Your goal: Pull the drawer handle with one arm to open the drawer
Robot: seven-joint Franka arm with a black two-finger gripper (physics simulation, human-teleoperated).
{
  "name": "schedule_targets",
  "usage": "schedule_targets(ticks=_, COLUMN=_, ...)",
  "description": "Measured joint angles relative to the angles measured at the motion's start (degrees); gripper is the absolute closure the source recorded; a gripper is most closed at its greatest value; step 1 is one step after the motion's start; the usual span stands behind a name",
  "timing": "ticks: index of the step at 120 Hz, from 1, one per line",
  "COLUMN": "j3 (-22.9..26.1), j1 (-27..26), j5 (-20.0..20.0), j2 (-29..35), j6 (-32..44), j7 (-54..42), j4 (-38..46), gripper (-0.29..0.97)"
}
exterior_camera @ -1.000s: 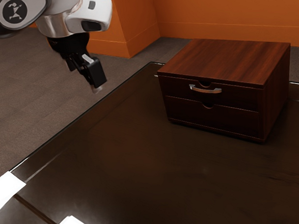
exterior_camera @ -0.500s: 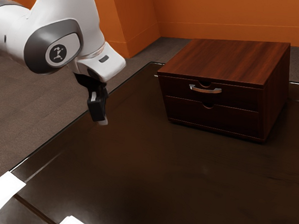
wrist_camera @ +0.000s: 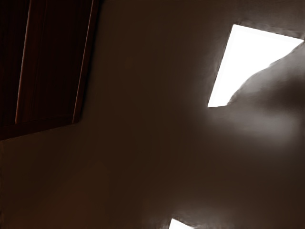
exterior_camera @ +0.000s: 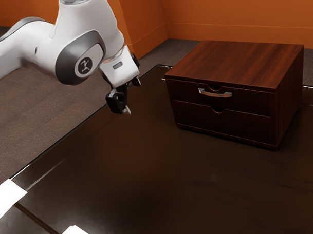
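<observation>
Cabinet sits on dark table. Top drawer is flush w/ cabinet front, i.e. shut; metal handle at its upper middle. Gripper hovers over table, well apart from cabinet, off its front-left corner. Grip state: can't tell.

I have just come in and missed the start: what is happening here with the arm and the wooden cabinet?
A white robot arm is meant to pull open a drawer of the wooden cabinet on the dark table. Its end effector hangs above the table, to the exterior view's left of the cabinet, touching nothing. The upper drawer, with its metal handle, is shut.
</observation>
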State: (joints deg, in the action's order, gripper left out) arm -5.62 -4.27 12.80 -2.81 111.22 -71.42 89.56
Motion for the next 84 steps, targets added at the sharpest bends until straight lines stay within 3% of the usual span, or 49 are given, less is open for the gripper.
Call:
schedule_targets(ticks=34, j3=1.4, j1=1.8, j5=-0.8, j2=-7.3, j6=2.9, j7=-6.7, j4=-8.3, gripper=0.0)
schedule_targets(ticks=84, j3=1.6, j1=3.3, j5=-1.1, j2=-9.9, j6=8.3, j7=-12.2, j4=-9.0, gripper=0.0)
